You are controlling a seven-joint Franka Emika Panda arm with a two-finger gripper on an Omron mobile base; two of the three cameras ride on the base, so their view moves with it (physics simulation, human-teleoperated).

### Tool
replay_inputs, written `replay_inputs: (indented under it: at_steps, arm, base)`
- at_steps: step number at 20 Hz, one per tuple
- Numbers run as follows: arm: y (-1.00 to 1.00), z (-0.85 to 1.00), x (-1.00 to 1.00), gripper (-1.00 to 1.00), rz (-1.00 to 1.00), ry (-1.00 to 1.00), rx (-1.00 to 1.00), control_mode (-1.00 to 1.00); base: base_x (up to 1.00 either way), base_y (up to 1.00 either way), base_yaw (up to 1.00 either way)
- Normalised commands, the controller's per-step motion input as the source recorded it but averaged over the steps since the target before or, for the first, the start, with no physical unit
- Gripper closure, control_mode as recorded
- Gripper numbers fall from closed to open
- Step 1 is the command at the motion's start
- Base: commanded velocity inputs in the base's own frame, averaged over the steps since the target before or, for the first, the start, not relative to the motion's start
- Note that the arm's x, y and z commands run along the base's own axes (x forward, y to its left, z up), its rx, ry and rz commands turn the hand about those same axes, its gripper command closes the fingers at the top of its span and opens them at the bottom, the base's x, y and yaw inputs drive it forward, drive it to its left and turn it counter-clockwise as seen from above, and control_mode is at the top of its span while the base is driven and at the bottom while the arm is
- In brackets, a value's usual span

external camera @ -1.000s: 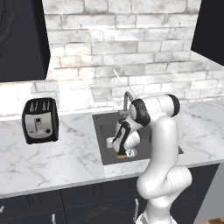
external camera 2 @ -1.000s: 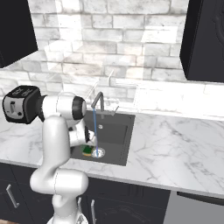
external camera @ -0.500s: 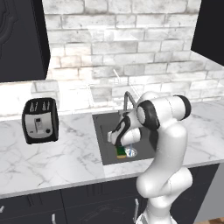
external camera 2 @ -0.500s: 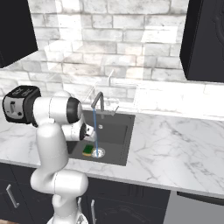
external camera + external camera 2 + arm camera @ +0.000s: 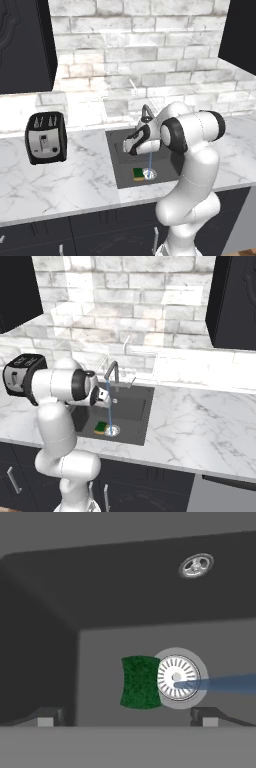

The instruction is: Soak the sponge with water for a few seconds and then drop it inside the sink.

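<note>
Sponge [image 5: 140, 682] on sink [image 5: 100, 602] floor, touching drain [image 5: 177, 678]; water [image 5: 225, 683] hits drain. End effector [image 5: 127, 716] open, empty.

Left base view: from behind the arm's left, looking forward and down across the surface [image 5: 75, 175]. Right base view: the same from behind its right. Both share the sink [image 5: 122, 167] and tap [image 5: 112, 370]. Hand view: close above, facing the sink floor and drain [image 5: 177, 677].

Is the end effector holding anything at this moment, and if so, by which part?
Nothing is held. The end effector is open above the sink, and the sponge lies free on the basin floor beside the drain.
</note>
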Motion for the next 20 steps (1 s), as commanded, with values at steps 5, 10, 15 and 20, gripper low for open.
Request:
replay_inputs:
  at_steps: [5,10,15,20]
  arm:
    - [0.17,0.39,0.00,-1.00,0.10,0.02,0.00,-1.00]
    - [0.12,0.39,-0.21,-1.00,0.12,0.01,0.00,-1.00]
    - [0.02,0.42,-0.25,-1.00,0.10,0.00,0.00,-1.00]
    - [0.00,0.35,-0.44,-1.00,0.09,0.00,0.00,-1.00]
  base:
    - [0.00,0.00,0.00]
    - [0.00,0.00,0.00]
    - [0.00,0.00,0.00]
    - [0.00,0.00,0.00]
